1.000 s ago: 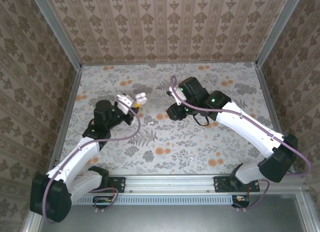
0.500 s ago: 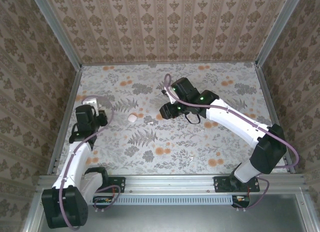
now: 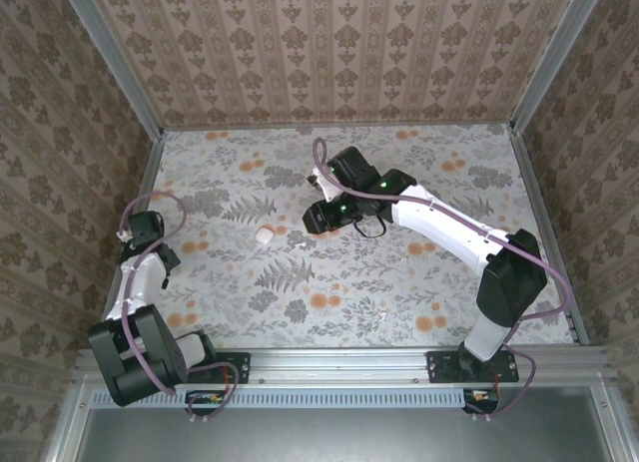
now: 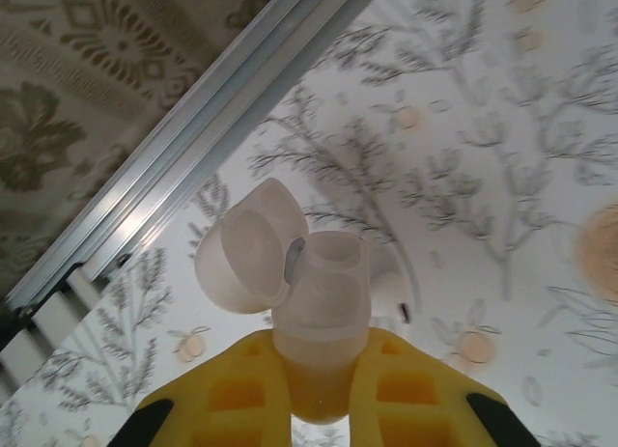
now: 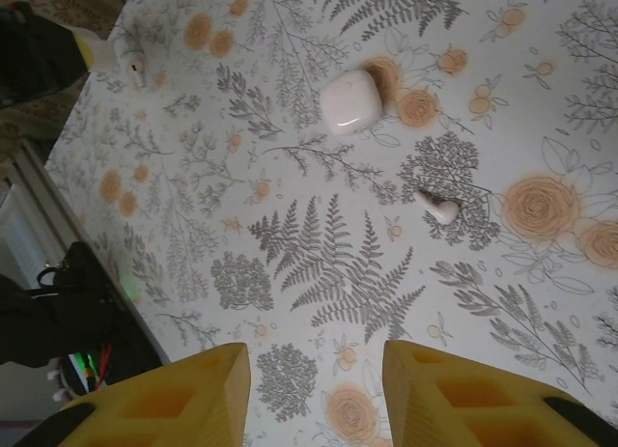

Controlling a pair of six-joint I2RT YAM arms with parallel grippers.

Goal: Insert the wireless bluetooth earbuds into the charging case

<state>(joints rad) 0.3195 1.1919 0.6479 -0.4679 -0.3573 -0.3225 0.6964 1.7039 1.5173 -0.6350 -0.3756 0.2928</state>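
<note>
My left pincer [image 4: 321, 389] has pulled back to the left rail [image 4: 222, 128], clamped on the open charging case [image 4: 323, 293]. My right pincer [image 5: 314, 370], jaws apart and empty, has moved left above an earbud [image 5: 442, 210]. Case now well apart from it; insertion not begun.

No text, label, brand, number or sign can be read. Nothing legible is carried by the charging case [image 4: 321, 293], the floral counter [image 5: 319, 254] or the patterned walls [image 3: 329, 53].
</note>
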